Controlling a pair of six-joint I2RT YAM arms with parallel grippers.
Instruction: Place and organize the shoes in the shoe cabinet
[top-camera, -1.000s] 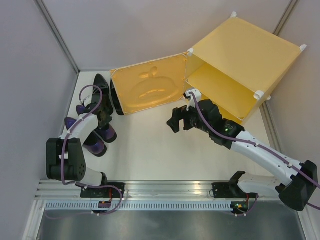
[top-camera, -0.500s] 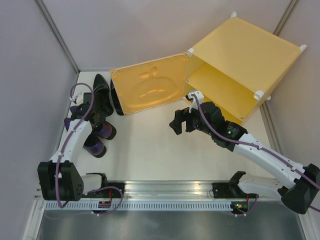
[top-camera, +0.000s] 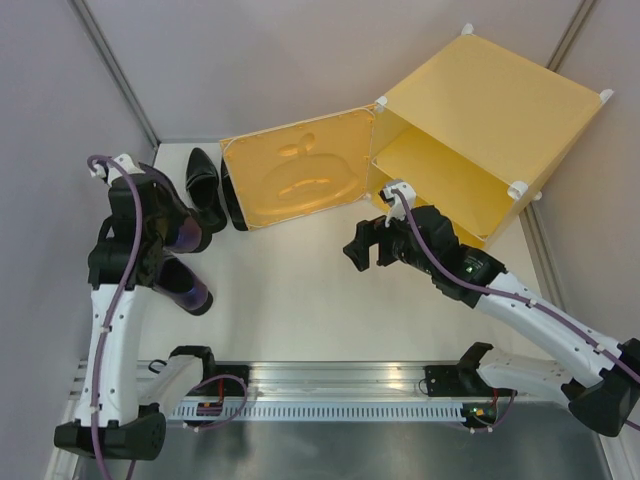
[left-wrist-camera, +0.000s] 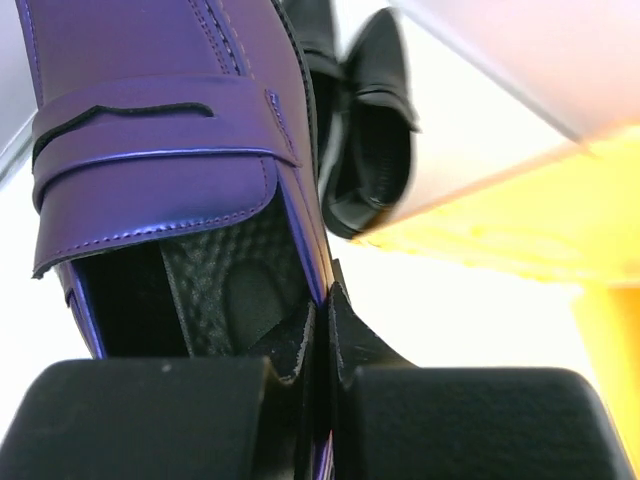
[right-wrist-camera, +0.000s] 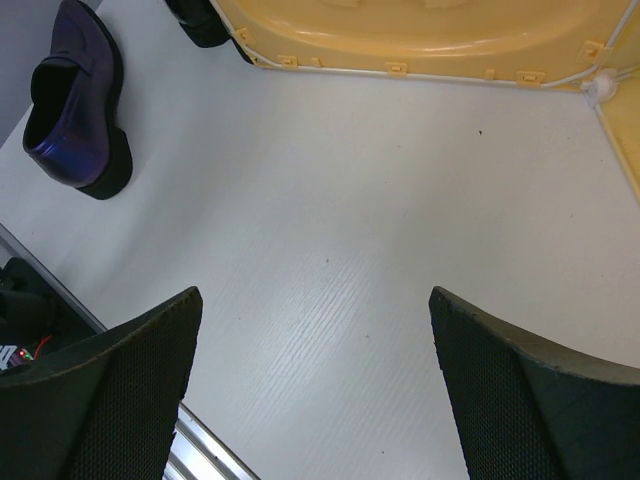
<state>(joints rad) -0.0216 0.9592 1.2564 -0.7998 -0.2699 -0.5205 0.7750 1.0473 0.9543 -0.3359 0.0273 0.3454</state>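
While no shoe yet lies in the shoe cabinet (top-camera: 490, 100), far right with its door (top-camera: 300, 180) swung open, the task appears barely begun. The left gripper (left-wrist-camera: 322, 310) is clamped on the side wall of one purple shoe (left-wrist-camera: 150, 130) at far left. The second purple shoe (top-camera: 185, 288) stands near left and the black pair (top-camera: 205, 180) lies beside the door. The right gripper (right-wrist-camera: 312, 300) hovers before the cabinet, jaws wide, holding nothing. A white table (top-camera: 300, 300) is enclosed by grey wall panels (top-camera: 250, 60).

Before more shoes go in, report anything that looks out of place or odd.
The shoe cabinet sits skewed to the edges of the table, with its door swung wide open. The black shoes crowd the door's free edge, and one is partly hidden by it. No damage or spill shows.
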